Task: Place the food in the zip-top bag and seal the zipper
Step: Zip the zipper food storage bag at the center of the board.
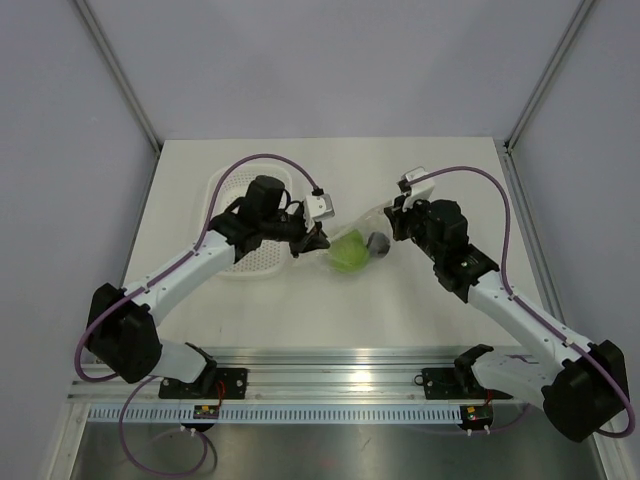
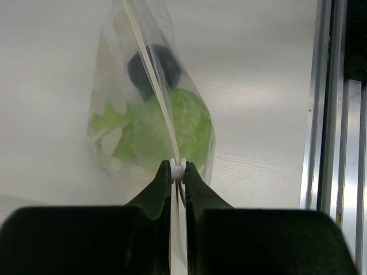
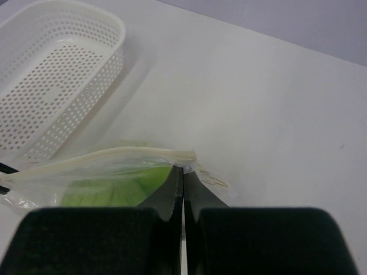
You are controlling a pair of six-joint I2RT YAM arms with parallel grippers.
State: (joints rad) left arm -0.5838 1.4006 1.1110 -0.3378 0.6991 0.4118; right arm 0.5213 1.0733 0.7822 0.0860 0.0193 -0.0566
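Note:
The clear dotted zip-top bag point(image 1: 358, 238) is held up between my two grippers at mid-table. Inside it are the lime-green ball point(image 1: 347, 251) and the small dark piece point(image 1: 379, 242); I cannot make out the chili pepper. My left gripper point(image 1: 318, 241) is shut on the white slider of the zipper point(image 2: 150, 80) at the bag's left end point(image 2: 178, 168). In the left wrist view the ball point(image 2: 178, 129) and the dark piece point(image 2: 153, 66) show behind the strip. My right gripper point(image 1: 397, 225) is shut on the bag's right corner point(image 3: 183, 169), where the zipper point(image 3: 114, 156) ends.
A white perforated tray point(image 1: 232, 262) lies on the table under the left arm and shows in the right wrist view point(image 3: 51, 74). An aluminium rail point(image 1: 340, 365) runs along the near table edge. Frame posts stand at the back corners.

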